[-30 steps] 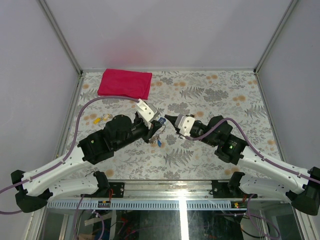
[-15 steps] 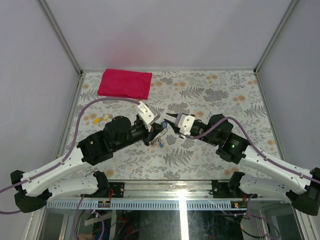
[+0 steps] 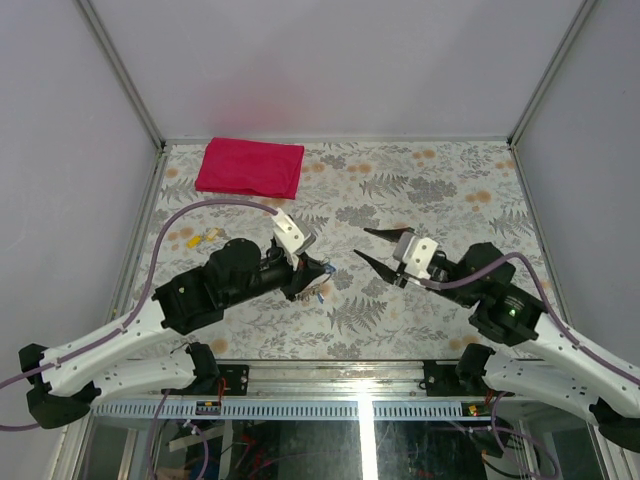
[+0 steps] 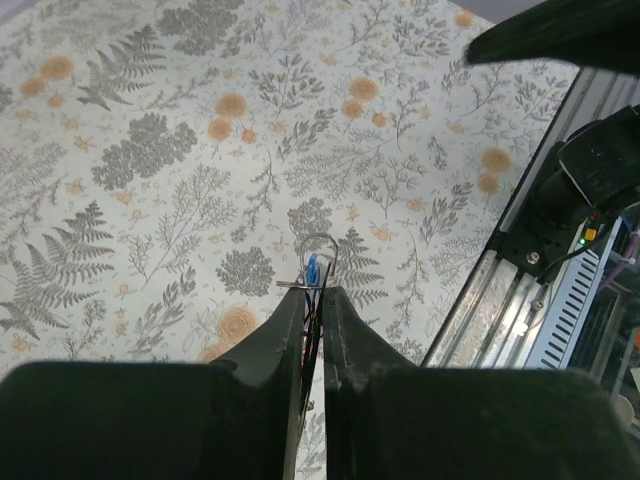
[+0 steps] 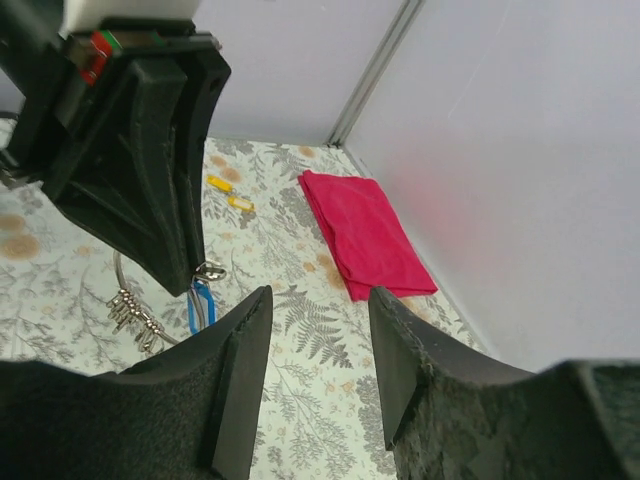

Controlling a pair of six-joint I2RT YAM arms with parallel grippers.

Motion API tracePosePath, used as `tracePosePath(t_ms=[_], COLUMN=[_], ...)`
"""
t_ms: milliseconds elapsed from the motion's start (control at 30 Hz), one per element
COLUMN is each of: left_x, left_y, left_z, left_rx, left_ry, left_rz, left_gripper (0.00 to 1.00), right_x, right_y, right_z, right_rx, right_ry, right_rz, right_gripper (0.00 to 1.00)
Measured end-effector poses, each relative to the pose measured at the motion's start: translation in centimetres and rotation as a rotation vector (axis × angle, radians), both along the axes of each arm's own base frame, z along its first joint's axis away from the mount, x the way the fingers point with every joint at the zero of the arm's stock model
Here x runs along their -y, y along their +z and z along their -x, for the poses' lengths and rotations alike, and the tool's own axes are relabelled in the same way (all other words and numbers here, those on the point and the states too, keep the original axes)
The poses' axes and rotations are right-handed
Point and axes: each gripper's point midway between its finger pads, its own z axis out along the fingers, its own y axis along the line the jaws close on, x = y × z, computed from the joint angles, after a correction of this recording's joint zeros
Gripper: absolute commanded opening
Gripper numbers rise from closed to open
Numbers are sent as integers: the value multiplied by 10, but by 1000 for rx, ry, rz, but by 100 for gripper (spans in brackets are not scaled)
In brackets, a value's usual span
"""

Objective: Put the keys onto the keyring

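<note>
Your left gripper (image 3: 316,269) has its jaws pressed together on the ring (image 5: 210,271). In the left wrist view a thin wire loop stands out just past the fingertips. A blue key (image 5: 199,306) hangs below that loop with its long axis pointing down toward the table (image 3: 440,190). It looks threaded on the ring already, though the wire is too fine for you to be sure. A short silver chain (image 5: 130,312) trails beside it, nearer the left arm. You can see two blue heads in the top view, one just past the left fingertips and the second hanging lower.

Your right gripper (image 3: 362,243) has its jaws wide apart and holds nothing. It sits to the right of the ring with a clear gap of bare table between them. Its open fingers point left, almost straight at the left fingertips.

The next move depends on that line. The ring and key lie to the left of the right jaws, and in the right wrist view they show left of the gap and low. The left arm already holds them, so the right arm is the free one. If you reach for the key, you would need to go left and slightly down, and close across the blue head, not along it.

The red cloth (image 3: 250,167) at the far left and the yellow tags (image 3: 200,238) by the left edge are well away from this.
</note>
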Motion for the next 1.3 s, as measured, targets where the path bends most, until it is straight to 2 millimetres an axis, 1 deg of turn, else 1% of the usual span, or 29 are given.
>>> tracePosePath(t_ms=[67,133,200,300,400,467,533,600,800,900,1033,1133,1300], left_x=[0,1,2,2,0,-2,-3,-5,-10,-10,-10,-10,-10], left_y=[-5,-10,-15,-19,-17,-14,-10,-6,-5,-8,-13,-13,-8], left_z=[2,4,6,10,12,11,9,5,-7,-15,-23,-26,-28], left_rx=[-23,-49,-78,-113,-141,-157,-166,-172,-188,-196,-206,-207,-206], left_ry=[-5,-12,-22,-30,-20,-2,22,52,148,196,245,264,277], left_rz=[-14,-37,-64,-87,-100,-107,-109,-109,-127,-141,-160,-161,-148], left_gripper=[0,0,0,0,0,0,0,0,0,0,0,0,0], right_x=[7,9,9,-1,-11,-16,-19,-20,-24,-29,-40,-46,-55], right_y=[2,-4,-16,-48,-78,-100,-115,-125,-140,-139,-128,-128,-133], right_z=[6,13,21,32,38,38,37,34,19,14,8,3,-2], right_rx=[-12,-36,-75,-174,-286,-372,-443,-510,-679,-723,-767,-802,-855], right_ry=[5,23,58,124,166,162,145,121,38,19,15,0,-22], right_rz=[-23,-32,-39,-27,-29,-41,-66,-123,-344,-419,-531,-592,-652], right_gripper=[49,49,48,45,46,48,50,51,52,52,51,49,46])
